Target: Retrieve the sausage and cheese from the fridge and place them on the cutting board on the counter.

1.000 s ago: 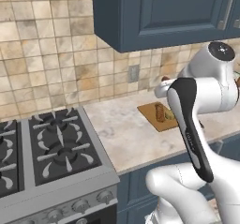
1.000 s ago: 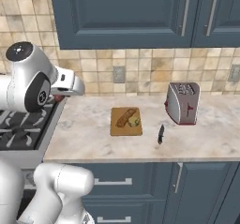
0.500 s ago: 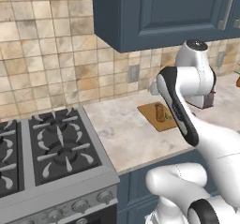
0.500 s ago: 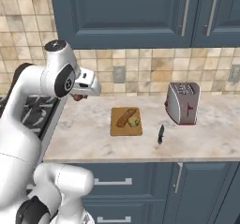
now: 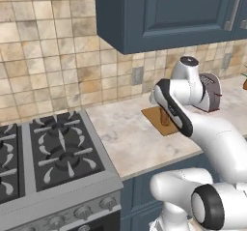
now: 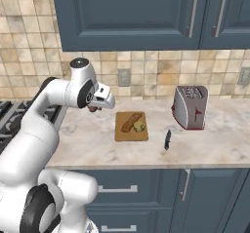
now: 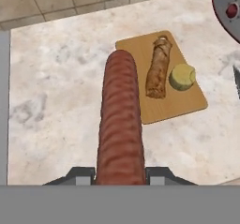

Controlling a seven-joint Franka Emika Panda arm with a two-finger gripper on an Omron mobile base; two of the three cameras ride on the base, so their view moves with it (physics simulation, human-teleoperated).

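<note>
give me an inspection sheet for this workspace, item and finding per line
surface: beige marbled counter, backed by tan tiles
job's things: sausage held in the gripper above the counter, left of the cutting board; cheese already lies on the board
clutter: brown speckled log on the board beside the cheese; toaster to the right of the board; knife between board and toaster
grippers: gripper shut on the sausage, short of the board
cables: nothing seen
surroundings: gas stove left of the counter, blue upper cabinets, wall outlet
</note>
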